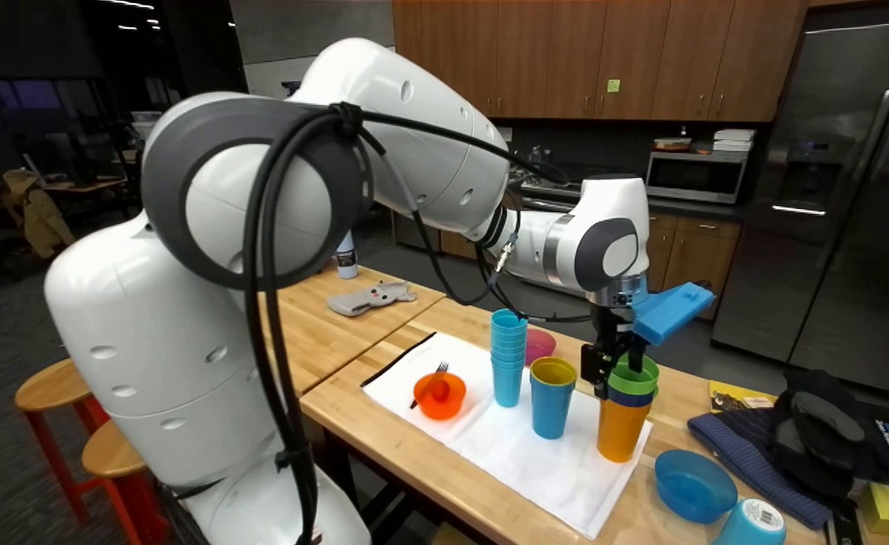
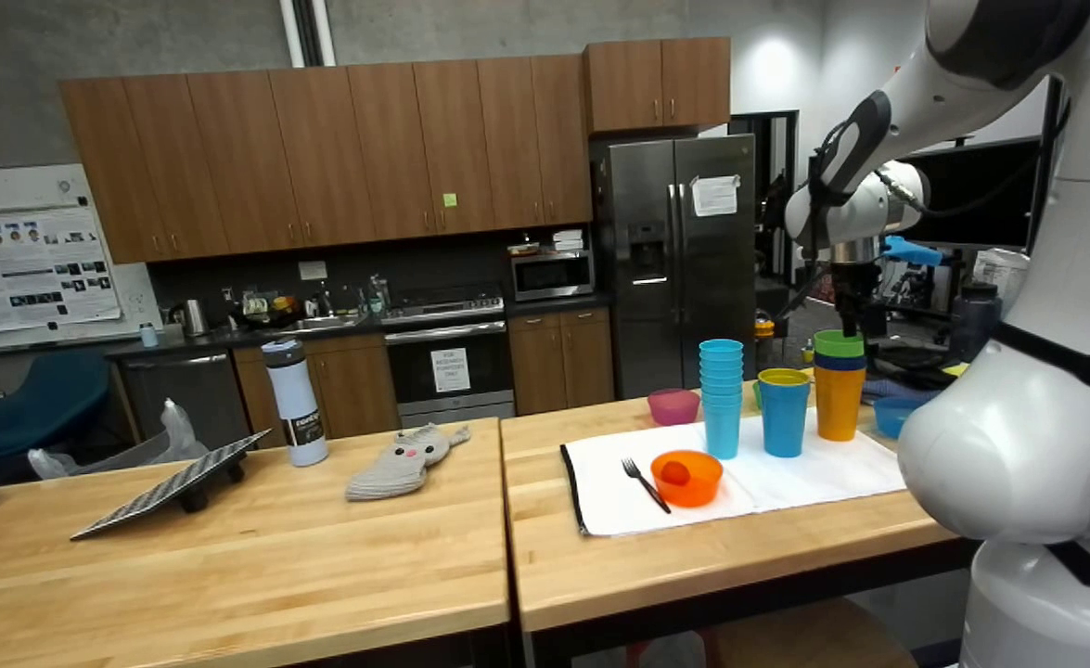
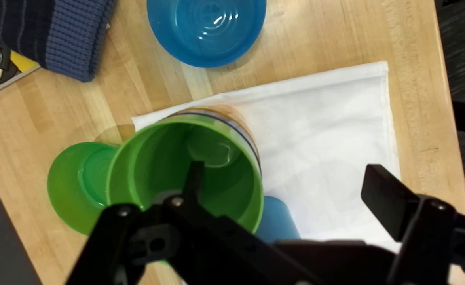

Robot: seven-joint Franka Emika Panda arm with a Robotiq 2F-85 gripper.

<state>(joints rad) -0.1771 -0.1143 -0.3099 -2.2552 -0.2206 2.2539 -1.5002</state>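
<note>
My gripper (image 3: 287, 180) is open, pointing down over a stack of nested cups, and holds nothing. The top cup is green (image 3: 232, 200), with a dark blue rim below it and an orange cup (image 1: 622, 431) outermost. One finger reaches into the green cup's mouth. The other finger is outside the stack, over the white cloth (image 3: 327, 130). In both exterior views the gripper (image 1: 615, 369) is right at the stack's top; whether a finger touches the wall I cannot tell. A blue cup with a yellow cup inside (image 1: 551, 412) stands beside the stack.
A tall stack of light blue cups (image 2: 721, 408) stands on the cloth. An orange bowl (image 2: 688, 492) holds a red round thing, with a fork (image 2: 645, 484) beside it. A pink bowl (image 2: 673, 406), blue bowl (image 3: 208, 51), green bowl-like container (image 3: 68, 190) and knit hat (image 3: 74, 43) surround the cloth.
</note>
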